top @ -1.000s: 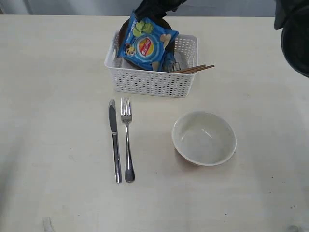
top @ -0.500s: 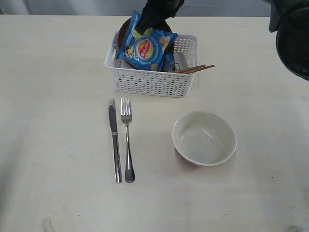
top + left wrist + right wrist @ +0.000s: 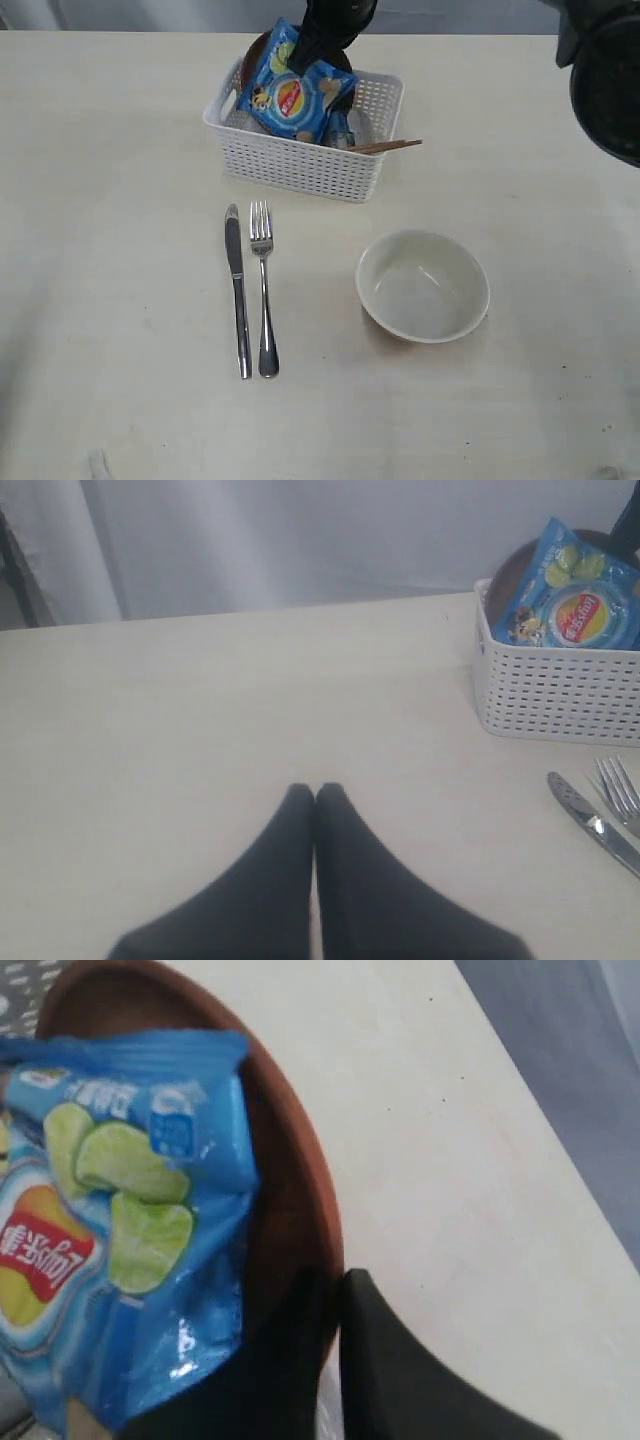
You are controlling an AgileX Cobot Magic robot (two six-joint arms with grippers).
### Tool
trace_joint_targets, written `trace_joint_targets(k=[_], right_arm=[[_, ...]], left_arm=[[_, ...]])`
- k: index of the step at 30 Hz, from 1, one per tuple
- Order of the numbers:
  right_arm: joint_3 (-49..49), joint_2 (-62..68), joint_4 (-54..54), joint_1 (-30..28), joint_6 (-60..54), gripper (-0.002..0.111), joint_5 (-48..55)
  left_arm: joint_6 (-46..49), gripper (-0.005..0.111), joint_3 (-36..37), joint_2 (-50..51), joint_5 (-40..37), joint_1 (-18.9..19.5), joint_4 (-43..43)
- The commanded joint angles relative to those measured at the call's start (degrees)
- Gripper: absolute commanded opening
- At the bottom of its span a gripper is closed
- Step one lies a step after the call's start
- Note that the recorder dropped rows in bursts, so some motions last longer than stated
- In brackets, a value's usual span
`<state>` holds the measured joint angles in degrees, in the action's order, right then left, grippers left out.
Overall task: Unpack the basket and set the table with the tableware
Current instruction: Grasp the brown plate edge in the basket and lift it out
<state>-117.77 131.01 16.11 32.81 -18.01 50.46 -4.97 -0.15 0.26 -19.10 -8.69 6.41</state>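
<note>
While the left tool (image 3: 315, 792) hangs over bare surface (image 3: 120, 200) with its jaws pressed together on nothing, the right arm works at the far end of the layout.

Nearest in the exterior view, a steel knife (image 3: 238, 295) and fork (image 3: 264, 295) lie side by side, close and roughly parallel, handles toward the near edge, the knife on the left. To their right, well apart, a cream bowl (image 3: 422, 285) sits upright and empty.

Beyond these stands the white basket (image 3: 300, 165). A blue chip bag (image 3: 293, 92) leans inside it. Wooden chopsticks (image 3: 385, 146) project over its right rim.

At the basket's far side a brown plate (image 3: 290, 1200) stands on edge behind the bag. The right tool (image 3: 335, 1285) is clenched on the plate's upper rim, one finger on each face.
</note>
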Motion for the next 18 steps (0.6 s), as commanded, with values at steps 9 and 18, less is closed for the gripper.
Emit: trace_joint_targets(k=[9, 18], right_arm=[[-0.17, -4.71, 0.02, 0.52, 0.00, -0.001, 2.65], [-0.17, -8.08, 2.72, 0.52, 1.04, -0.001, 7.08]], left_arm=[[0.09, 0.000, 0.15, -0.26, 0.41, 0.15, -0.70], [0.09, 0.000, 0.15, -0.26, 0.41, 0.15, -0.70]])
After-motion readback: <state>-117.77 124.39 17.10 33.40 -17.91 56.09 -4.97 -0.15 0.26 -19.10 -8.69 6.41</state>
